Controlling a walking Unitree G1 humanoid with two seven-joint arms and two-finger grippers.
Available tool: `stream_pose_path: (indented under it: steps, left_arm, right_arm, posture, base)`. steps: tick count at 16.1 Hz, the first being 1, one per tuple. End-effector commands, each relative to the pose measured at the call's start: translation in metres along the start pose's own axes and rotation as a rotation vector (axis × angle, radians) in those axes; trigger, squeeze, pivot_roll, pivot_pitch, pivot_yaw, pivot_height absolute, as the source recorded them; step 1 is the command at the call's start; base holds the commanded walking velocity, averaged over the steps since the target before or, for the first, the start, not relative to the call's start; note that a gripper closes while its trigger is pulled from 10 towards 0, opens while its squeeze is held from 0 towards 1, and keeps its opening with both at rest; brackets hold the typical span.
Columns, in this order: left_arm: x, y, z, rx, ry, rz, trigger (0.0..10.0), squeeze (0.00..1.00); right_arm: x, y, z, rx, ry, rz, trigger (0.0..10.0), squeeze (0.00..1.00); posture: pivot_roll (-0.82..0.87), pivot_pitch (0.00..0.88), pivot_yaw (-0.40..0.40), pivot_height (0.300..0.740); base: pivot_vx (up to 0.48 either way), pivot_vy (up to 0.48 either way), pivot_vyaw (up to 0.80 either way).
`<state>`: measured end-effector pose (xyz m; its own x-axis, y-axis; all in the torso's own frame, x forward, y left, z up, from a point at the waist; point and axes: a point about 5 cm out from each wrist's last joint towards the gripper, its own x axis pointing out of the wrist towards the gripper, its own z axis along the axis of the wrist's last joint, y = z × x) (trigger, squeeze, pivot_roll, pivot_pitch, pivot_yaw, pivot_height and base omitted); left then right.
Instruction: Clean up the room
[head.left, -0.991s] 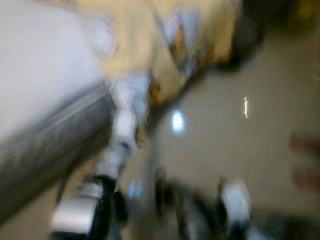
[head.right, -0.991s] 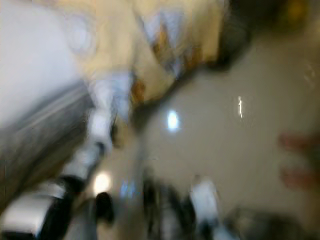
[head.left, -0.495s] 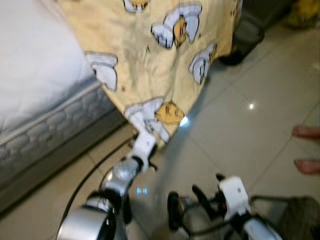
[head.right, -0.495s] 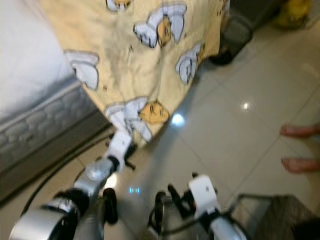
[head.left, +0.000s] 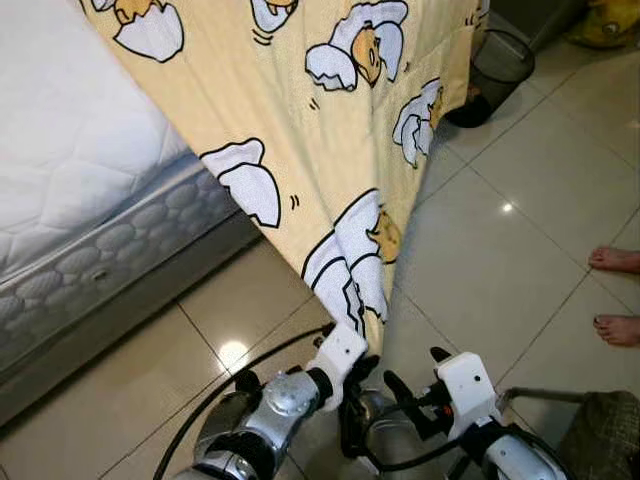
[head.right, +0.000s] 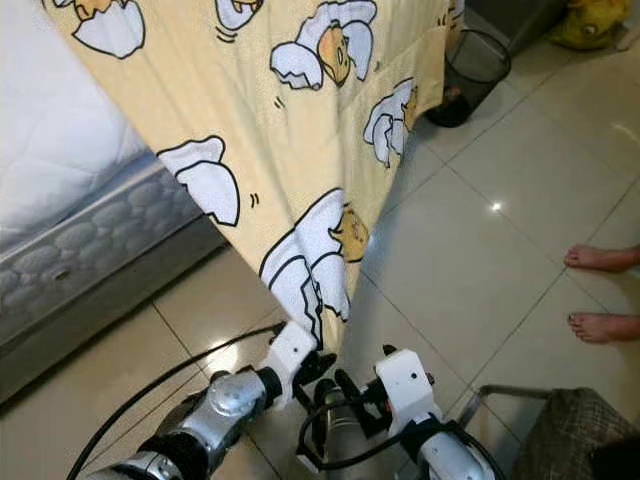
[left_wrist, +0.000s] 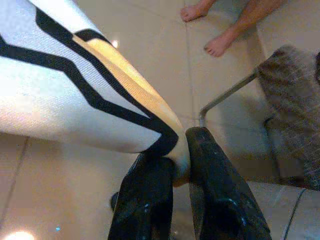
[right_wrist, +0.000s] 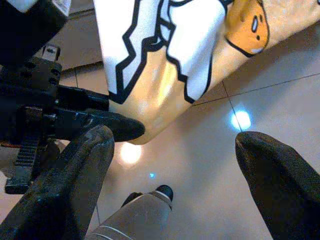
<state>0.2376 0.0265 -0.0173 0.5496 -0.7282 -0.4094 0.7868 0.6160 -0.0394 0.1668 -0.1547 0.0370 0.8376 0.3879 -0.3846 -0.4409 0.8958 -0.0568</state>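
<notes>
Between the left gripper's closed fingers sits the lowest corner of a yellow cartoon-egg bedsheet, soft, light, likely slippery. Beside it, the right gripper gapes wide, empty.

Bright, even indoor light fills both head views, which are sharp. The glossy tiled floor carries small white glare spots from overhead lamps. In the wrist views the black fingers sit close and soft-focused, with another glare spot on the tiles beyond them.
</notes>
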Motion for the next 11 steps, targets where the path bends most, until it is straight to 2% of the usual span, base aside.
stream_pose_path:
  steps: [1,3,4,5,6,7,8,9,10,11]
  left_arm:
    - [0.0,-0.025,-0.018,0.037,0.089,-0.08,10.0,0.0]
    - [-0.003,-0.012,-0.017,0.076,0.089,0.003,10.0,0.0]
    - [-0.007,-0.001,-0.016,0.068,0.071,0.064,10.0,1.0]
    - [-0.013,0.014,-0.015,0.076,0.056,0.129,10.0,1.0]
    - [-0.017,0.021,-0.014,0.081,0.048,0.162,10.0,1.0]
    - [-0.032,0.041,-0.017,0.067,0.028,0.224,10.0,1.0]
    - [-0.039,0.047,-0.021,0.059,0.029,0.231,10.0,1.0]
    - [-0.056,0.06,-0.028,0.066,0.024,0.257,10.0,1.0]
    - [-0.071,0.075,-0.026,0.057,-0.017,0.324,10.0,1.0]
    - [-0.081,0.093,-0.015,0.029,-0.09,0.433,10.0,1.0]
  right_arm:
    - [-0.004,0.001,-0.011,0.014,0.041,0.0,10.0,0.0]
    - [0.001,-0.002,-0.007,0.007,0.022,-0.009,10.0,0.0]
    - [0.003,-0.004,-0.003,0.001,0.002,-0.028,10.0,0.0]
    - [0.008,-0.008,0.004,-0.01,-0.03,-0.056,10.0,0.0]
    - [0.011,-0.011,0.008,-0.02,-0.046,-0.08,10.0,0.0]
    - [0.02,-0.018,0.017,-0.003,-0.077,-0.143,10.0,0.0]
    - [0.024,-0.02,0.018,0.016,-0.084,-0.156,10.0,0.0]
    - [0.029,-0.023,0.023,0.039,-0.103,-0.172,10.0,0.0]
    - [0.033,-0.026,0.028,0.044,-0.123,-0.189,10.0,0.0]
    - [0.038,-0.033,0.034,0.046,-0.148,-0.221,10.0,0.0]
  posture:
    - [-0.31,0.339,-0.1,0.74]
    - [-0.3,0.328,-0.095,0.74]
    - [-0.3,0.324,-0.09,0.74]
    - [-0.29,0.31,-0.079,0.74]
    - [-0.29,0.31,-0.079,0.74]
    - [-0.26,0.275,-0.061,0.74]
    - [-0.25,0.266,-0.055,0.74]
    - [-0.24,0.254,-0.049,0.74]
    - [-0.23,0.242,-0.045,0.74]
    - [-0.21,0.232,-0.042,0.74]
  base:
    - [0.0,0.0,0.0]
    - [0.0,0.0,0.0]
    - [0.0,0.0,0.0]
    - [0.0,0.0,0.0]
    - [0.0,0.0,0.0]
    - [0.0,0.0,0.0]
    - [0.0,0.0,0.0]
    - [0.0,0.0,0.0]
    - [0.0,0.0,0.0]
    - [0.0,0.0,0.0]
